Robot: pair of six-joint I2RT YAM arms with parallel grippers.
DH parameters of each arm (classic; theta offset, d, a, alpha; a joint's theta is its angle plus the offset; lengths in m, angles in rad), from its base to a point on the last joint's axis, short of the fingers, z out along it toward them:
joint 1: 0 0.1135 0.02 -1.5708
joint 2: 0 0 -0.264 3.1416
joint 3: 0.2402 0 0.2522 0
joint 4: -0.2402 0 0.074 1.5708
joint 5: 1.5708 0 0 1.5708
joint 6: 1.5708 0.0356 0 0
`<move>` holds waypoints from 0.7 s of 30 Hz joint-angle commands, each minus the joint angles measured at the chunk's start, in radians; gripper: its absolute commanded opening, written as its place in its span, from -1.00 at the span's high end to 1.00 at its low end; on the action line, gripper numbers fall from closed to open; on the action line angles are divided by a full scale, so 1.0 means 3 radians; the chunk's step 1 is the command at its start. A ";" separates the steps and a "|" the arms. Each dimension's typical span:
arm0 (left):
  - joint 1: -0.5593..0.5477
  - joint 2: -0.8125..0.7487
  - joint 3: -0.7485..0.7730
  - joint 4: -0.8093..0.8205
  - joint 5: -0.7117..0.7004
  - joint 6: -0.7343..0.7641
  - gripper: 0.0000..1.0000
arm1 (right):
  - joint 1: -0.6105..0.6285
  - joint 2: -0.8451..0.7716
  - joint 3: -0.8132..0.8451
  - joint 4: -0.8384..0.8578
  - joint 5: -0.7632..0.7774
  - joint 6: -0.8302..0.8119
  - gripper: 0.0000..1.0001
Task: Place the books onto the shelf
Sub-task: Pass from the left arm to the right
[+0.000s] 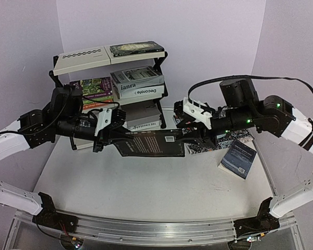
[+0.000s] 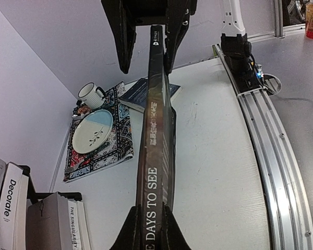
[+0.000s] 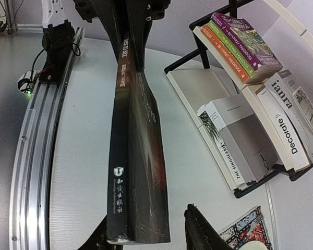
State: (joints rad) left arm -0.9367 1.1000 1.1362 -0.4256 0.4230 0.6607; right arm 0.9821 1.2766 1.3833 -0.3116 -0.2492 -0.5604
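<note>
A long black book (image 1: 151, 143) hangs level above the table, spanning the space between my two grippers. My left gripper (image 1: 107, 130) is shut on its left end; in the left wrist view the fingers (image 2: 126, 229) clamp the spine (image 2: 156, 135) lettered "DAYS TO SEE". My right gripper (image 1: 190, 136) straddles the other end, open: in the right wrist view a gap shows between the book (image 3: 138, 156) and the right finger (image 3: 198, 229). The shelf (image 1: 81, 60) stands behind, holding several books, among them "ianra" (image 1: 136, 78) and "Decorate" (image 1: 141, 92). A dark blue book (image 1: 239, 159) lies on the table at the right.
A patterned placemat (image 2: 125, 122) with a plate (image 2: 92, 130) and a striped mug (image 2: 92, 95) lies under my right arm. Colourful paperbacks (image 3: 240, 44) fill the shelf's middle tier on the left. A grey book (image 3: 245, 135) lies on the bottom tier. A metal rail (image 1: 156, 229) runs along the near edge.
</note>
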 commanded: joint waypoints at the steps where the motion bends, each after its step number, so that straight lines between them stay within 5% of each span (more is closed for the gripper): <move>1: 0.0003 -0.0140 0.0155 0.0393 0.0149 -0.0036 1.00 | -0.0011 -0.0062 -0.0015 0.0130 -0.0205 0.0098 0.27; 8: 0.0003 -0.0181 0.0096 0.0585 0.0132 -0.0128 0.99 | -0.0011 -0.0067 0.0005 0.0182 -0.0234 0.0157 0.97; 12: 0.0003 -0.0096 0.0086 0.0592 0.0104 -0.0173 0.78 | -0.0008 -0.0060 0.0043 0.0199 -0.0204 0.0188 1.00; 17: 0.0003 0.0087 0.0108 0.0552 0.0098 -0.0280 0.16 | -0.0011 -0.0006 0.0100 0.0221 -0.0101 0.0239 1.00; 21: 0.0003 0.0260 0.0201 0.0412 0.0047 -0.0333 -0.10 | -0.0011 0.0044 0.0131 0.0226 0.0001 0.0259 1.00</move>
State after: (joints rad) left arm -0.9344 1.1285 1.1416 -0.3119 0.4421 0.5907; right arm 0.9821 1.2803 1.3816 -0.3106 -0.2724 -0.5098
